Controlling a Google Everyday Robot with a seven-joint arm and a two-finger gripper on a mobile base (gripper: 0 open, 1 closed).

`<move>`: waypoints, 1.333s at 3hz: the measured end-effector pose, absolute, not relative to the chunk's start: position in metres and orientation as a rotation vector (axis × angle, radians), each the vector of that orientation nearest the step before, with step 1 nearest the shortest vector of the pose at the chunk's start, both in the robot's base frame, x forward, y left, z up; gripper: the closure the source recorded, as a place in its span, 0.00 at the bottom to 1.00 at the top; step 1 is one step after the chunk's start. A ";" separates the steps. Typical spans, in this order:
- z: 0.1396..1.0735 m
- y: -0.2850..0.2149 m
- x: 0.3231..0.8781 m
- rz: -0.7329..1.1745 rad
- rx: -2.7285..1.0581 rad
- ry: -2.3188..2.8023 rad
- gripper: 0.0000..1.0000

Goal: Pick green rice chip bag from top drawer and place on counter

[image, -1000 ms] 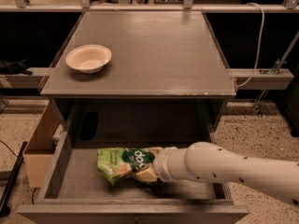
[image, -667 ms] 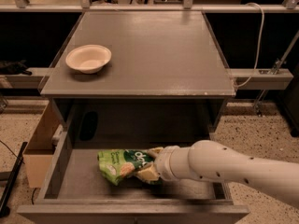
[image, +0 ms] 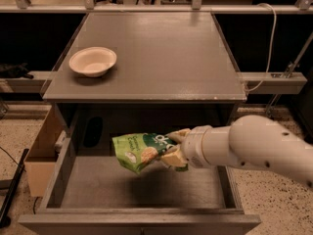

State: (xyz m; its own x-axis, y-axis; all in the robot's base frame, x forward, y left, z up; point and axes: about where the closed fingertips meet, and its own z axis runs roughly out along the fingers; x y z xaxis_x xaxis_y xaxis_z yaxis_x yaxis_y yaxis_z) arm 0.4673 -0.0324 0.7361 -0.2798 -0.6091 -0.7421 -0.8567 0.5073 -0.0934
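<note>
The green rice chip bag [image: 139,150] is a crinkled light-green pouch, held in the air above the floor of the open top drawer [image: 137,185], tilted with its left end hanging down. My gripper [image: 173,146] is shut on the bag's right end, its pale fingers [image: 175,156] pinching it; the white arm reaches in from the right. The grey counter [image: 161,53] lies above and behind the drawer.
A white bowl [image: 93,61] stands on the counter's left side. A wooden box [image: 41,148] sits on the floor left of the cabinet. A white cable [image: 266,48] hangs at the right. A dark object [image: 93,131] lies at the drawer's back left.
The bag has been lifted off the drawer bottom and now hangs in the gripper above it. The arm has risen with it.
</note>
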 end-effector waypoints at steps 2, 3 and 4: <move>0.821 -0.050 0.484 0.390 -1.261 1.927 1.00; 0.867 -0.055 0.513 0.401 -1.274 1.874 1.00; 0.916 -0.060 0.547 0.364 -1.290 1.848 1.00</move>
State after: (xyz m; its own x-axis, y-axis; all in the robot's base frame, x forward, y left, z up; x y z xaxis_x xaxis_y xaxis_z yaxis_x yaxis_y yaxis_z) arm 0.5474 -0.0605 0.9158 -0.1258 -0.6354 -0.7618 -0.8769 0.4303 -0.2141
